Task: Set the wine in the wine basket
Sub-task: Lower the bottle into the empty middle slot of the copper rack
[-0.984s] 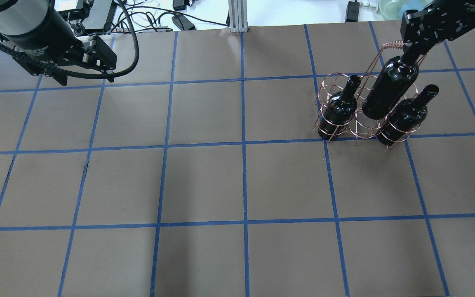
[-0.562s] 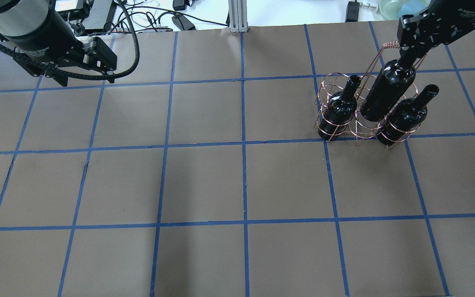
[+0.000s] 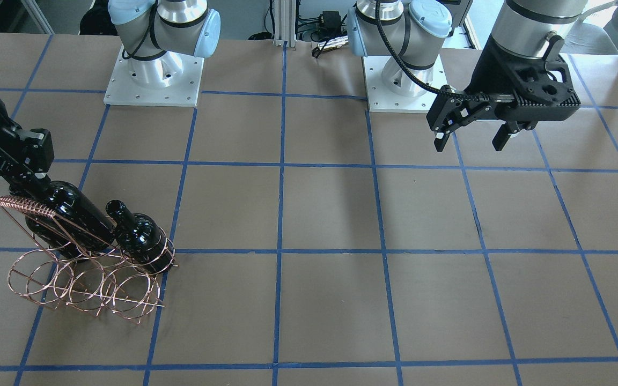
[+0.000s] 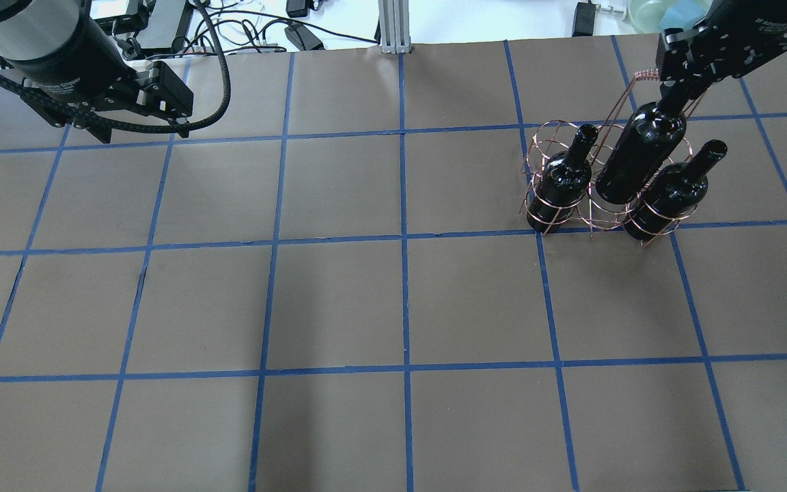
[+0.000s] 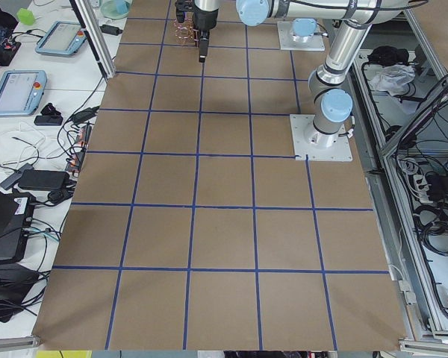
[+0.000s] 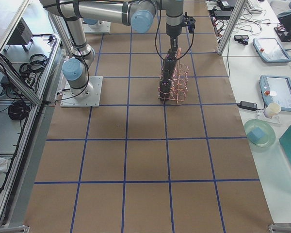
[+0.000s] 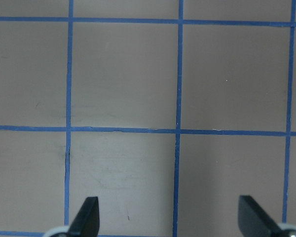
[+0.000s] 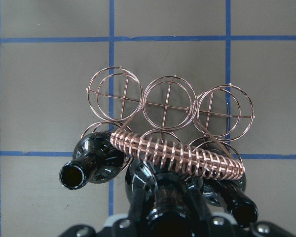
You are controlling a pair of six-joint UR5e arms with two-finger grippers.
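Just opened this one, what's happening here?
The right gripper holds a black wine bottle by its neck, base down at the middle ring of the wire basket, between two bottles already seated in that row. The left gripper hangs open over the table, far from the basket.

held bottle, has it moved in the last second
Yes. In the overhead view the held bottle has dropped lower into the basket, between the two seated bottles, which stayed put. The right gripper shut on its neck came down too.
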